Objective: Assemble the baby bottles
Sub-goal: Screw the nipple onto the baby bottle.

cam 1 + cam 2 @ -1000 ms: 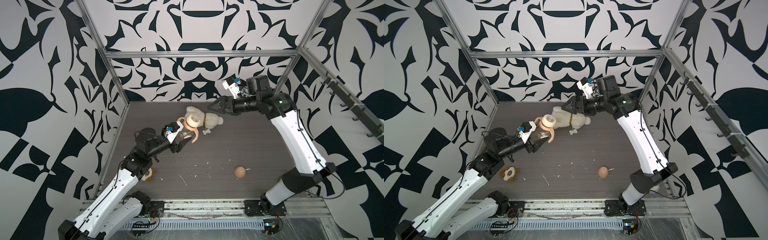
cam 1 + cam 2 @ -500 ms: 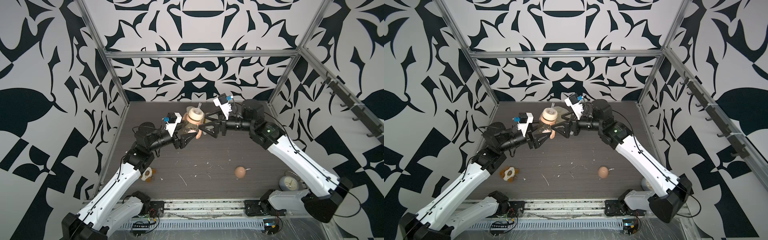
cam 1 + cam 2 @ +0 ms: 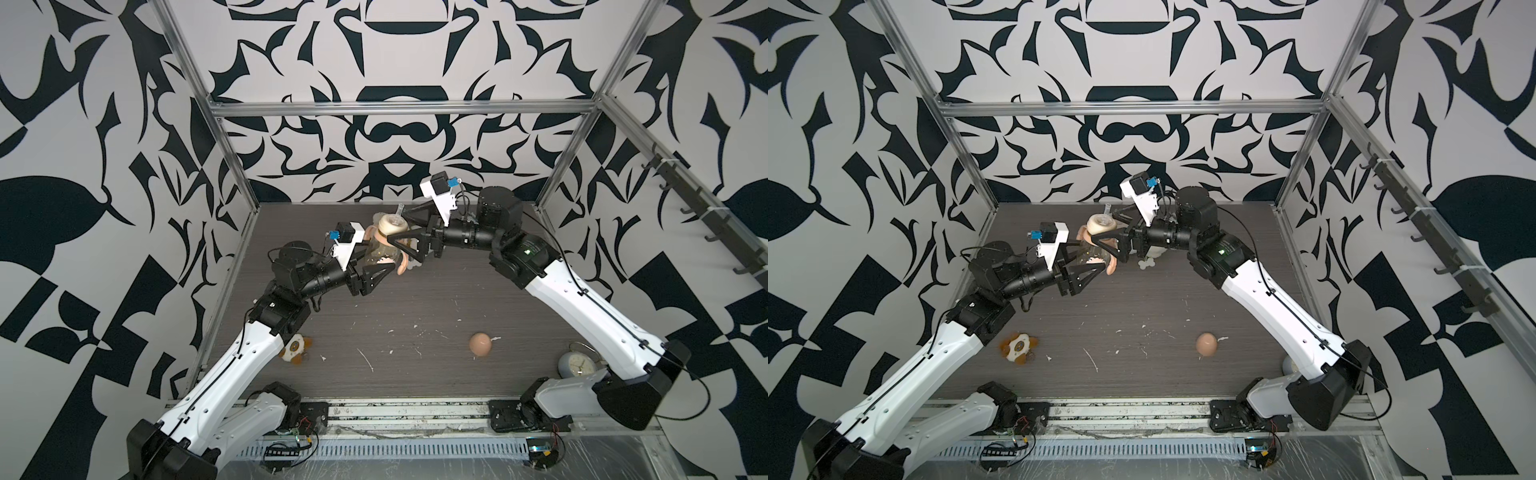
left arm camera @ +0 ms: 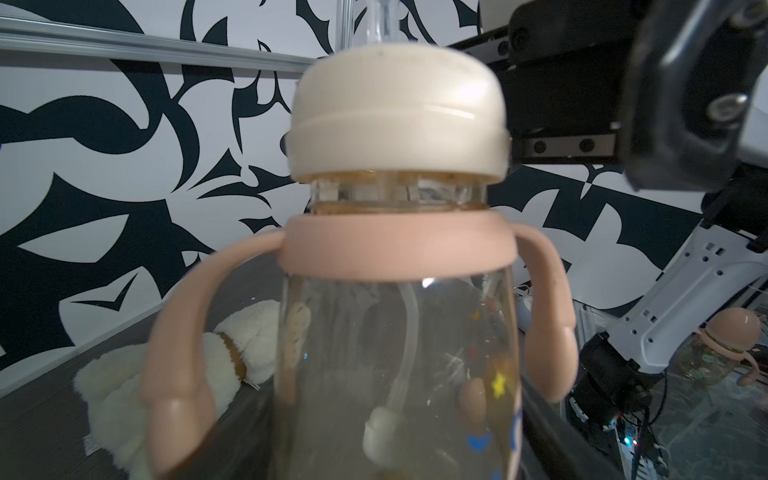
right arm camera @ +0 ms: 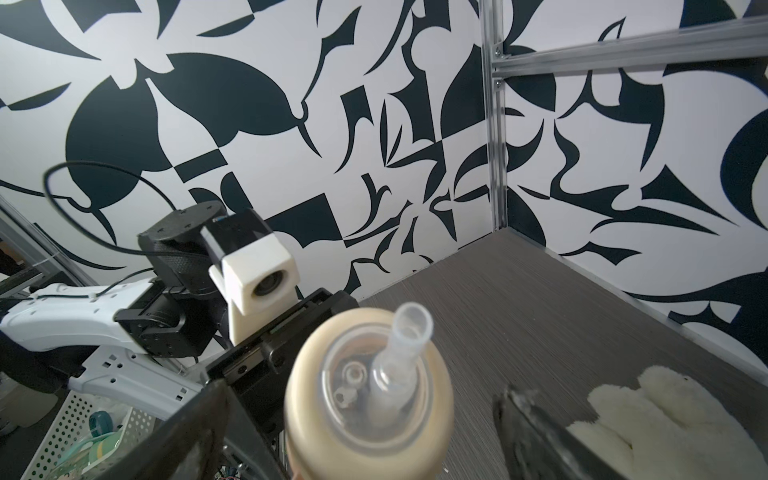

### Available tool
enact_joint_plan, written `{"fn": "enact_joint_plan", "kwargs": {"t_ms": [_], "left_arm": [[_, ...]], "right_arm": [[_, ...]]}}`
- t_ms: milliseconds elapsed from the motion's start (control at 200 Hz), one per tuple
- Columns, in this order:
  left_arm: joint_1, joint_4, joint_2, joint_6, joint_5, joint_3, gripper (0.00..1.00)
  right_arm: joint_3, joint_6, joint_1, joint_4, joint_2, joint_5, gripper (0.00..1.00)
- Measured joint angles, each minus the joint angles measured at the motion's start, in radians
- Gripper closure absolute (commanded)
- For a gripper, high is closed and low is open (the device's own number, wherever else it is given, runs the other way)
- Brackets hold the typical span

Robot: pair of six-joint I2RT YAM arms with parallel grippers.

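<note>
The amber-tinted baby bottle (image 3: 376, 254) (image 3: 1095, 254) hangs upright above the table at the back. My left gripper (image 3: 374, 264) (image 3: 1088, 266) is shut on its lower body. In the left wrist view the bottle (image 4: 395, 353) carries the peach-pink two-handled ring (image 4: 399, 245) and the cream collar (image 4: 399, 124), with a gap of bare thread between them. My right gripper (image 3: 397, 226) (image 3: 1105, 227) is open, one finger on each side of the collar (image 5: 365, 399), apart from it. The straw tube (image 5: 407, 340) sticks up. The peach-pink dome cap (image 3: 480, 344) (image 3: 1206, 344) lies on the table at the front right.
The cream plush dog (image 5: 665, 415) (image 4: 187, 365) lies on the table behind the bottle. A small orange-white toy (image 3: 296, 349) (image 3: 1017, 347) sits by the left arm. A pale blue alarm clock (image 3: 575, 365) stands near the right arm's base. White specks dot the dark table (image 3: 415, 299).
My left arm has held the bottle nearly in place. My right arm has swung in from the back, and its open fingers now flank the collar.
</note>
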State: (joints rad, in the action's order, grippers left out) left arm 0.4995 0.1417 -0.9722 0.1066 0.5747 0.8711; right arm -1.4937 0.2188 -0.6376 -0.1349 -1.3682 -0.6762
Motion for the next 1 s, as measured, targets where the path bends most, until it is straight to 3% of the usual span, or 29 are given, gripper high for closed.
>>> {"fn": "enact_joint_plan", "kwargs": {"t_ms": [605,1000], "left_arm": [[0.0,0.019,-0.013,0.002,0.018,0.0,1.0],[0.003,0.041,-0.033,0.005,0.013,0.0,1.0]], "right_arm": [[-0.005,0.026,-0.031,-0.034,0.001,-0.018,0.07],[0.056,0.063,-0.045,-0.162,0.197,-0.002,0.09]]}}
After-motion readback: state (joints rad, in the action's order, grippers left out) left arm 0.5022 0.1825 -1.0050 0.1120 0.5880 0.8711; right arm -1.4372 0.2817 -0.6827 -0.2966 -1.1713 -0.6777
